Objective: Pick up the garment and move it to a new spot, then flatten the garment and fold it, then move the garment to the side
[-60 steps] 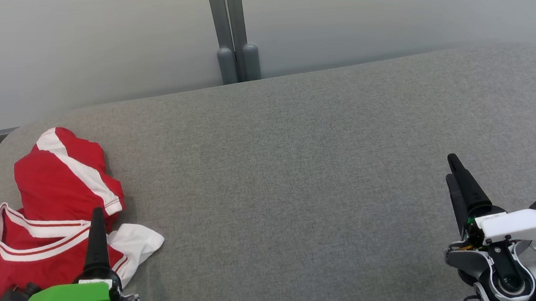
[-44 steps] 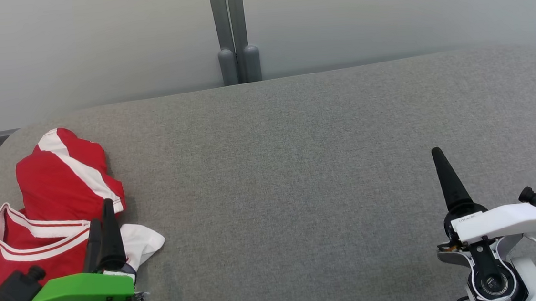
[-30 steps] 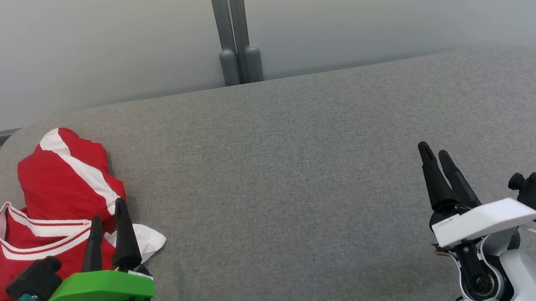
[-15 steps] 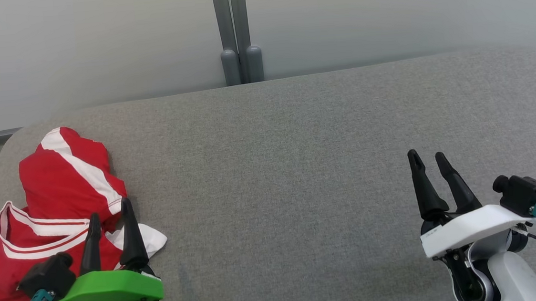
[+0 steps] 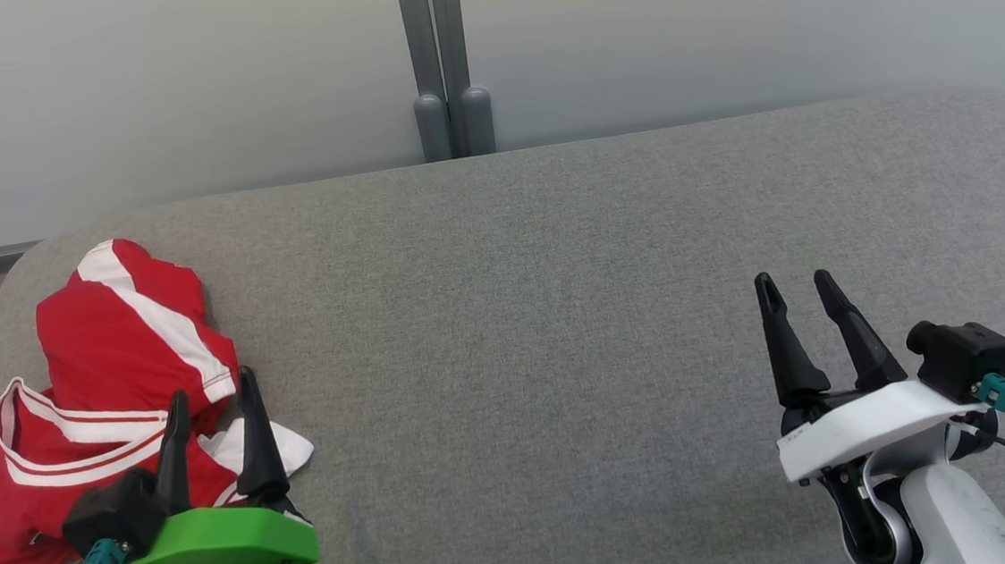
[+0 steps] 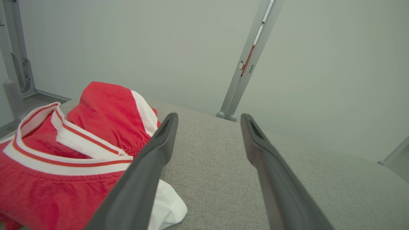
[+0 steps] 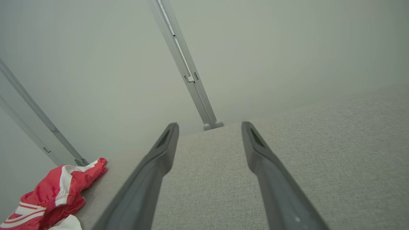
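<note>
1. Found the red-and-white garment crumpled at the left end of the grey padded surface.
2. Saw the left gripper spread wide and empty, at the garment's near right edge.
3. Saw the right gripper likewise spread and empty, well apart from the garment.

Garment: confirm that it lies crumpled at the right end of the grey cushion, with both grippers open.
The side is wrong. The garment lies crumpled at the left end of the grey cushion, as the head view shows. The rest holds: the left gripper and the right gripper are both open.
</note>
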